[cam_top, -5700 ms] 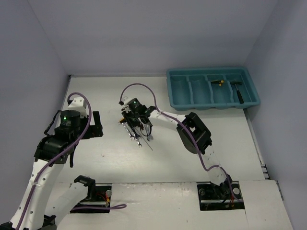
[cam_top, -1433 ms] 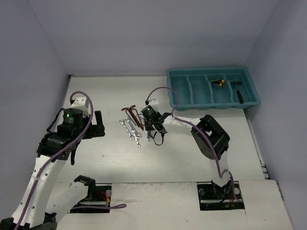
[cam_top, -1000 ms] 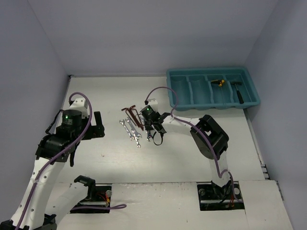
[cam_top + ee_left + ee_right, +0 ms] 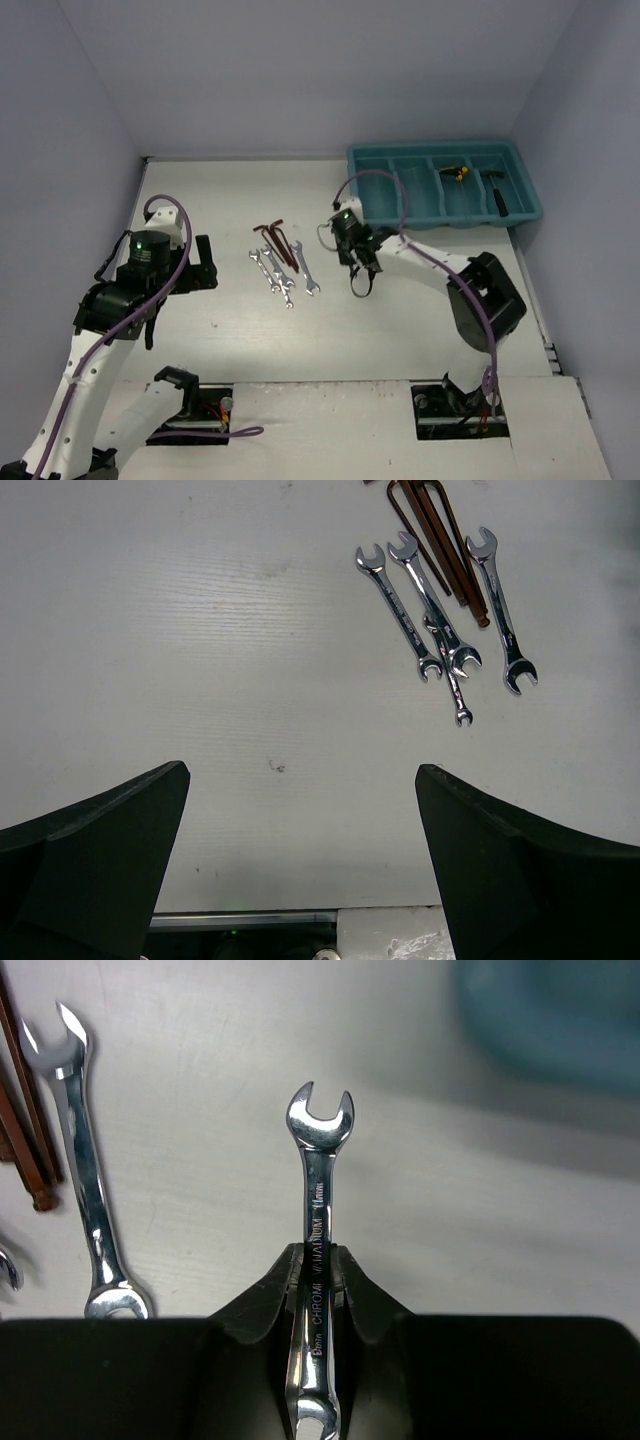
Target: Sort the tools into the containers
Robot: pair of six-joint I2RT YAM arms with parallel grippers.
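Right wrist: shiny silver wrench (open-ended, lettered).

White table — bearing four silver wrenches, reddish hex keys — teal tray far right.

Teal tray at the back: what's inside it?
In the tray, a yellow-and-black piece lies in the third slot from the left, a little black hammer in the rightmost. The two left slots look bare, though a purple cable covers part of them.
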